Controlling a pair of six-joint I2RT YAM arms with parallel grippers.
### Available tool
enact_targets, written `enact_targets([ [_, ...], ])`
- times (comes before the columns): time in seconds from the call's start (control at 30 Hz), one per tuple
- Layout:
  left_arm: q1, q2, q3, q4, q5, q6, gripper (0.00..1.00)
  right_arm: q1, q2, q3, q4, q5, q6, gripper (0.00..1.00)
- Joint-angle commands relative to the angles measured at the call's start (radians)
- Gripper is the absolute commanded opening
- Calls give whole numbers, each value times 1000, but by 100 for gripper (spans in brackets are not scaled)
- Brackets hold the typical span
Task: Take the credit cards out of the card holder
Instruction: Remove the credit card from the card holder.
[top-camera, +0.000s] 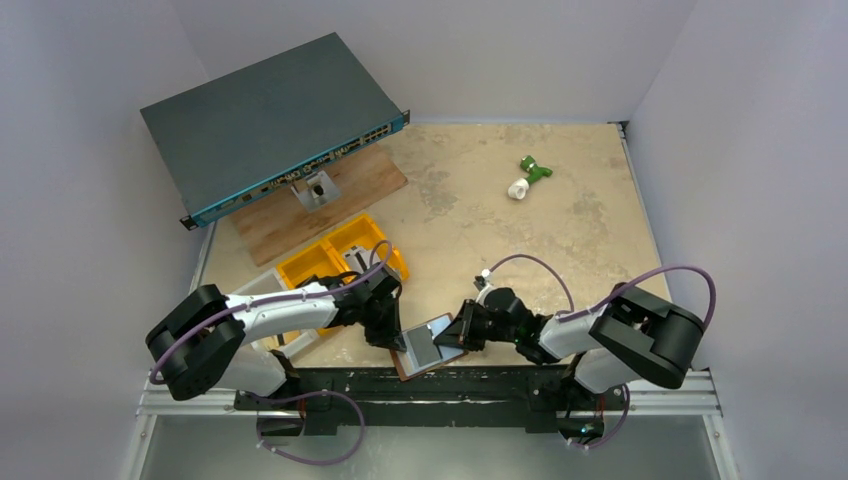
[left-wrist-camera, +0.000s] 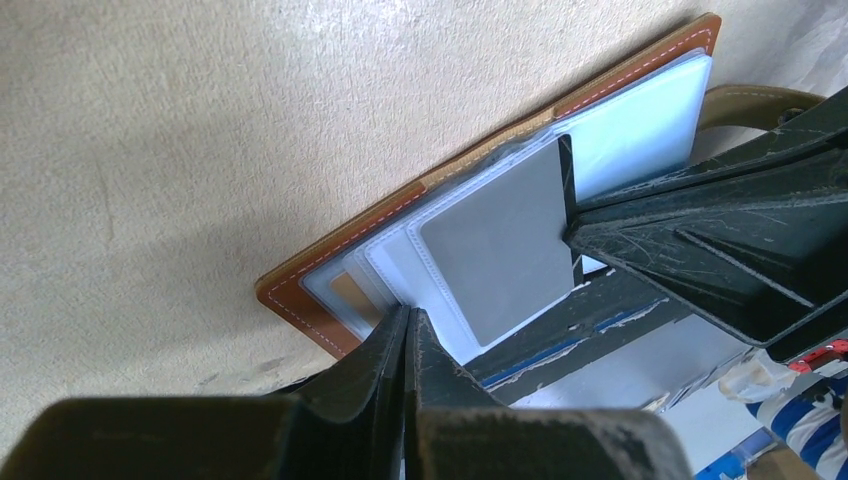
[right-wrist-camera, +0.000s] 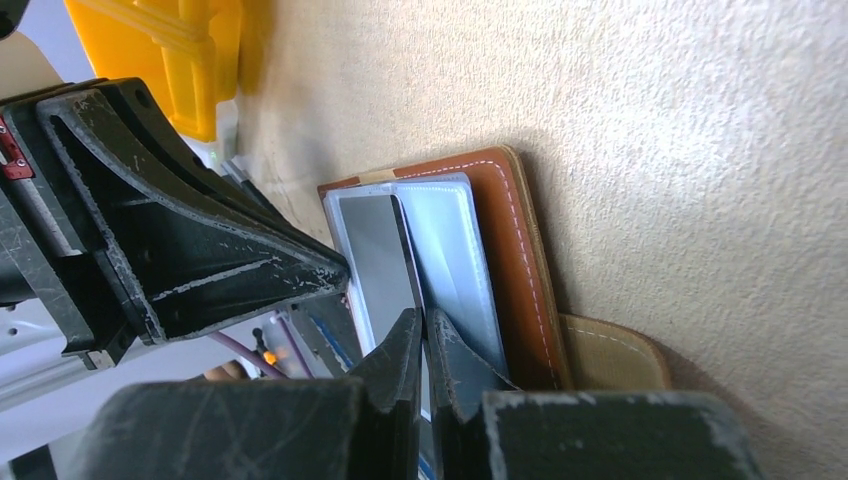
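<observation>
The brown leather card holder (top-camera: 408, 366) lies open at the table's near edge, partly over the edge. Its clear plastic sleeves face up, and its snap tab (left-wrist-camera: 750, 100) sticks out at the side. A pale grey credit card (left-wrist-camera: 500, 245) sits in the top sleeve and is partly out of it. My left gripper (left-wrist-camera: 410, 320) is shut on the edge of a sleeve of the holder (left-wrist-camera: 300, 295). My right gripper (right-wrist-camera: 422, 322) is shut on the card's (right-wrist-camera: 380, 260) edge, next to the holder's leather (right-wrist-camera: 510, 250). The two grippers (top-camera: 395, 335) (top-camera: 460, 330) face each other across the holder.
A yellow plastic bin (top-camera: 340, 255) stands just behind the left arm and also shows in the right wrist view (right-wrist-camera: 170, 50). A wooden board (top-camera: 330, 200) and a dark network switch (top-camera: 270, 120) are at the back left. A green and white object (top-camera: 528, 175) lies at the back right.
</observation>
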Motion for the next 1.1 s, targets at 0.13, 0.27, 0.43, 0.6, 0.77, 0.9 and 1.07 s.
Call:
enact_targets([
  [0.13,-3,38,-19,-138,-138,34,0,-33,-19,31,-116,45,-87,0],
  [0.27,-3,39,-16,-143,-137,39,0,-47,-20,45,-157,55,-125,0],
  [0.43,-3,37,-11,-150,-140,44,0,-71,-14,58,-174,53,-153,0],
  [0.6,-3,36,-7,-160,-145,50,0,-85,-47,60,-227,81,-169,0],
  [0.77,-3,28,1,-168,-149,65,0,-87,-107,57,-285,96,-185,0],
  [0.9,-3,11,21,-178,-153,87,0,-87,-132,41,-294,106,-178,0],
  [1.07,-3,-21,57,-213,-151,119,0,-85,-192,14,-305,93,-159,0],
])
